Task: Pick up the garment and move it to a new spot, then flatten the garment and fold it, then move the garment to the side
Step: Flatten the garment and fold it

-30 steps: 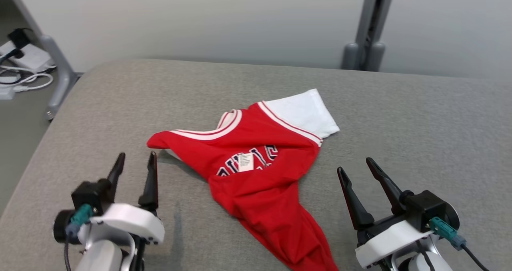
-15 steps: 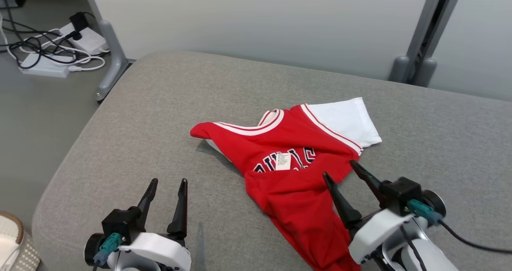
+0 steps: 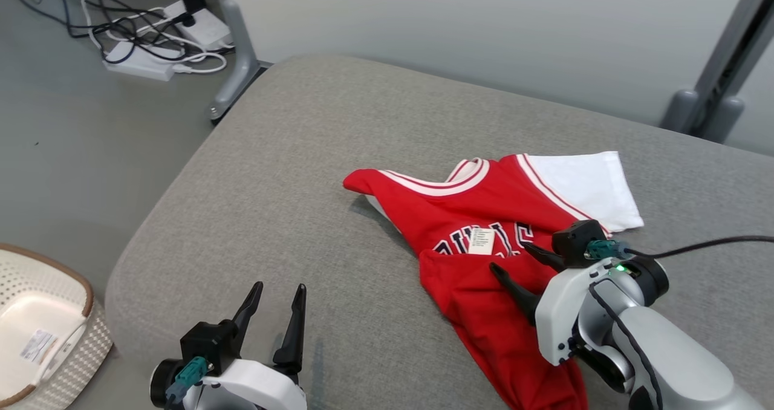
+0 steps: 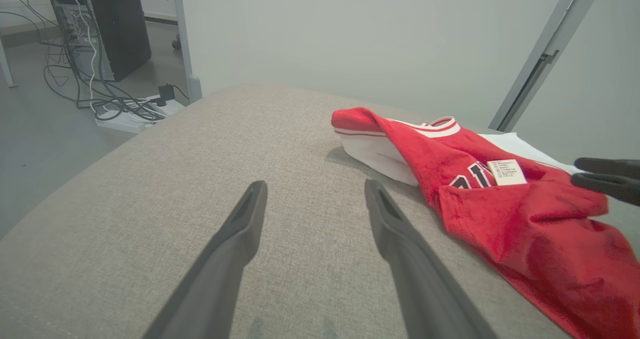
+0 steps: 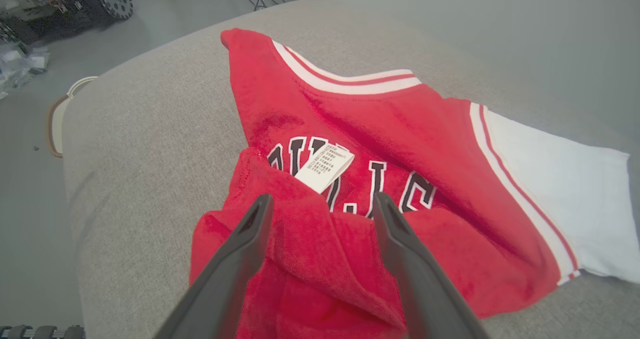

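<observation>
A grey fabric-covered surface [image 3: 272, 174] with rounded corners stands before a pale wall. On the floor at the near left sits a white woven basket [image 3: 42, 313] with a brown rim. At the far left a tangle of cables and power strips [image 3: 151, 59] lies beside a grey frame leg [image 3: 240, 53]. The left gripper [image 3: 279, 286] hovers over bare fabric at the near left, its two dark fingers spread and holding nothing, well apart from the garment [image 3: 471, 210]. This red jersey, with white-striped trim and dark lettering, lies crumpled right of centre. Its lower part is folded up over the letters and trails toward the near edge. A white label [image 3: 482, 241] lies on the lettering, and a white sleeve [image 3: 589, 186] sticks out at the far right. The right gripper [image 3: 509, 257] is over the folded red cloth just near of the label, fingers spread with nothing pinched; whether the tips touch the cloth is hard to tell. A grey post [image 3: 725, 59] stands at the far right.
</observation>
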Tool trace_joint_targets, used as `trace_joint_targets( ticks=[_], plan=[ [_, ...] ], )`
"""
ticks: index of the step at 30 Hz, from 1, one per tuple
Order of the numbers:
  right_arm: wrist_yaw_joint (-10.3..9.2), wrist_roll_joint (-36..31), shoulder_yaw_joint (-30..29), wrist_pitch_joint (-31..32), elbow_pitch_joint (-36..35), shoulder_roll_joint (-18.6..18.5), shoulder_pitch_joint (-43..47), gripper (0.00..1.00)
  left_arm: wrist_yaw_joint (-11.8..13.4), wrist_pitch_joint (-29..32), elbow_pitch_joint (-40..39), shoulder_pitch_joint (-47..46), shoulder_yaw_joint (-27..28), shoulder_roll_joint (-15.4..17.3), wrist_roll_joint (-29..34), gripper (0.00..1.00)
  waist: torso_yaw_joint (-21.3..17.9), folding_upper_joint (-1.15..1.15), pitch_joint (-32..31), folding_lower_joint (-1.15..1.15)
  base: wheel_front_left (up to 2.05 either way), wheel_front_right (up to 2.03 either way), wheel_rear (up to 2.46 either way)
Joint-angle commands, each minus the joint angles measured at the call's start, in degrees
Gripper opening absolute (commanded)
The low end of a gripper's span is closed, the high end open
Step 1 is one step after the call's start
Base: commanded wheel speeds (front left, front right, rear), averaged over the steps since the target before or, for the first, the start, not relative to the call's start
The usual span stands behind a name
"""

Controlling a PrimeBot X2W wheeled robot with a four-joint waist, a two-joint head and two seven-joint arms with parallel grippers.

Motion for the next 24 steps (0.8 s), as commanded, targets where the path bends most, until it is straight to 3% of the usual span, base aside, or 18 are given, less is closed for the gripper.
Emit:
trace_joint_targets(
  ticks=[1, 6, 7, 8, 17, 24],
  plan=[
    [-0.05, 0.2, 0.8, 0.5, 0.8, -0.9, -1.0, 1.0, -0.2, -0.1, 0.1, -1.0, 0.0, 0.2, -0.3, 1.0, 1.1, 0.0, 0.5, 0.0, 0.0, 0.0, 0.0],
    [-0.05, 3.2, 6.1, 2.7, 3.7, -2.1, -4.0, 1.0, 0.5, -0.1, -0.3, -1.4, -0.9, 0.1, -1.9, 1.0, 2.1, 0.0, 1.9, 0.0, 0.0, 0.0, 0.0],
    [-0.05, 4.3, 8.4, 3.0, 4.1, -2.4, -4.9, 0.16, 1.0, -0.1, -0.4, -1.3, -1.1, 0.1, -2.4, 1.0, 2.2, 0.0, 2.2, 0.0, 0.0, 0.0, 0.0],
    [-0.04, 4.8, 9.4, 2.5, 4.1, -2.7, -5.4, 0.0, 1.1, -0.1, -0.4, -1.3, -1.2, 0.1, -2.7, 1.0, 2.3, 0.0, 2.3, 0.0, 0.0, 0.0, 0.0],
    [-0.05, 5.5, 11.4, -4.4, 2.9, -8.0, -5.6, 0.0, 1.5, -0.1, 0.1, -1.1, -0.7, 0.1, -2.1, 1.0, -0.5, 0.0, 0.4, 0.0, 0.0, 0.0, 0.0],
    [-0.05, 4.8, 5.0, -7.6, 1.2, -12.0, -3.3, 0.0, 1.3, -0.1, 0.1, -0.6, -0.2, 0.1, -1.4, 1.0, -4.1, 0.0, -0.9, 0.0, 0.0, 0.0, 0.0]
  ],
)
